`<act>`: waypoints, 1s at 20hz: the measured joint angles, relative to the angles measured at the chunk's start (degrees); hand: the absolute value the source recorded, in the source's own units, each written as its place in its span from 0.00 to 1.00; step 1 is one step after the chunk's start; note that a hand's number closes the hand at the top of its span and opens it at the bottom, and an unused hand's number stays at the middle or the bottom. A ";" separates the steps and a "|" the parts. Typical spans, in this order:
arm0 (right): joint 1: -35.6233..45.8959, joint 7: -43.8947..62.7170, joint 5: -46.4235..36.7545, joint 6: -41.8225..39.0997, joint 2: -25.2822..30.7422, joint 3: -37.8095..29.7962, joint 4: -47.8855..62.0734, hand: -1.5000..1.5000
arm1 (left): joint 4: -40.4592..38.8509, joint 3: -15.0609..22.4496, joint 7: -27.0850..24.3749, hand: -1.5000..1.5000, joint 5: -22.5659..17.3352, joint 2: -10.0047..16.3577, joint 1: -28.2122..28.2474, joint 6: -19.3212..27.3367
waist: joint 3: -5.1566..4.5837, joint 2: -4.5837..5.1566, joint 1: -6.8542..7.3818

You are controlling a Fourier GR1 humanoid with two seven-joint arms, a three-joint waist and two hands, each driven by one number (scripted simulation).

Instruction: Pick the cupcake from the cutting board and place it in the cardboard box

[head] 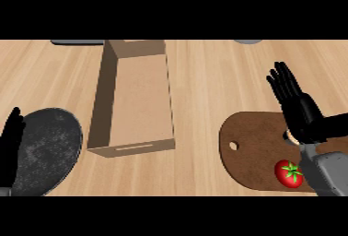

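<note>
The brown cutting board [252,147] lies at the lower right, with a small hole near its left edge. Only a pale sliver of the cupcake [289,136] shows on the board; my right hand [299,108] hovers over it and hides the remainder. That hand is open, its fingers straight and pointing away from me. The open cardboard box [136,97] lies lengthwise left of centre, well apart from the board. My left hand [9,138] rests open at the left edge, fingers up.
A red tomato [289,173] sits on the near part of the board, beside my right forearm. A dark grey round plate [46,150] lies at the lower left. Two grey objects peek in at the far edge [78,42] [249,41].
</note>
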State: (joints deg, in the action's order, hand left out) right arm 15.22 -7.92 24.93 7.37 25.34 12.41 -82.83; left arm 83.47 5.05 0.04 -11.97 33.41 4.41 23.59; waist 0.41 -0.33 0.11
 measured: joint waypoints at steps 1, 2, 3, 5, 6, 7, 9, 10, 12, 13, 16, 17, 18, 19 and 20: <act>-0.43 -0.65 -0.52 0.66 -0.06 -0.85 0.04 0.00 | 0.00 -0.01 -0.17 0.50 0.40 -0.23 -0.01 -0.11 | -0.08 0.06 -0.03; -0.06 -1.32 -1.04 1.99 -0.22 -2.01 0.59 0.00 | 0.84 0.61 0.45 0.50 0.82 -0.42 -0.33 -0.16 | -0.14 0.12 -0.05; 0.69 -1.46 -1.25 3.81 0.02 -3.78 0.77 0.00 | 0.85 1.16 0.22 0.50 1.28 -0.63 -0.61 -0.34 | -0.19 0.18 -0.21; 2.24 -1.97 -2.07 8.34 1.34 -8.08 0.88 0.00 | 1.79 2.36 0.41 0.50 1.82 -0.90 -1.38 -0.89 | -0.28 0.14 -0.79; 3.11 -2.47 -2.57 10.84 2.07 -10.47 1.31 0.00 | 2.16 3.01 0.37 0.50 2.15 -1.02 -1.94 -1.22 | -0.31 0.17 -1.13; 1.53 -1.31 -5.56 12.58 4.84 -10.46 3.53 1.00 | 2.39 3.26 0.29 0.50 2.18 -1.10 -2.05 -1.41 | -0.83 0.71 -1.99; -0.17 0.75 -9.54 19.52 7.07 -12.53 7.09 0.00 | 2.87 4.38 0.35 0.50 2.01 -1.79 -2.09 -2.17 | -0.89 0.86 -2.72; -0.42 1.33 -10.31 23.53 6.45 -14.01 8.02 0.00 | 3.24 5.02 0.84 0.50 2.01 -2.15 -2.41 -2.42 | -0.78 0.77 -2.78; -1.59 0.46 -11.38 30.86 3.85 -16.56 8.75 0.00 | 3.35 6.09 0.96 0.50 2.29 -2.83 -2.64 -2.85 | -0.63 0.58 -2.56; -2.22 -0.63 -11.70 33.62 2.52 -17.67 8.69 0.00 | 3.58 6.53 1.22 0.50 2.36 -3.06 -2.83 -3.21 | -0.57 0.51 -2.27; -5.03 0.84 -14.79 39.47 1.72 -17.61 4.88 0.00 | 3.29 7.54 1.22 0.50 3.38 -4.43 -3.17 -4.03 | -0.50 0.35 -1.45; -6.23 2.48 -16.09 39.90 2.74 -16.81 3.95 0.00 | 3.79 8.15 1.96 0.50 4.04 -5.06 -3.46 -3.65 | -0.50 0.30 -1.29; -7.51 4.70 -17.60 40.26 3.89 -15.53 2.95 0.00 | 3.65 8.19 2.07 0.50 4.25 -5.24 -3.63 -3.75 | -0.52 0.26 -1.21; -8.59 7.01 -19.05 40.01 5.47 -14.20 2.45 0.00 | 3.58 8.41 2.14 0.50 4.56 -5.50 -3.76 -3.69 | -0.54 0.23 -1.14; -9.84 9.34 -20.58 39.42 7.60 -12.97 2.30 0.00 | 3.81 8.39 2.01 0.50 4.61 -5.35 -3.46 -3.85 | -0.60 0.19 -1.04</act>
State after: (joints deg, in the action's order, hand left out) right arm 5.37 1.42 4.35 46.79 32.94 -0.56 -80.53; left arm 87.28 13.44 2.05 -7.36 28.05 0.95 19.73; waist -0.19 -0.14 -0.93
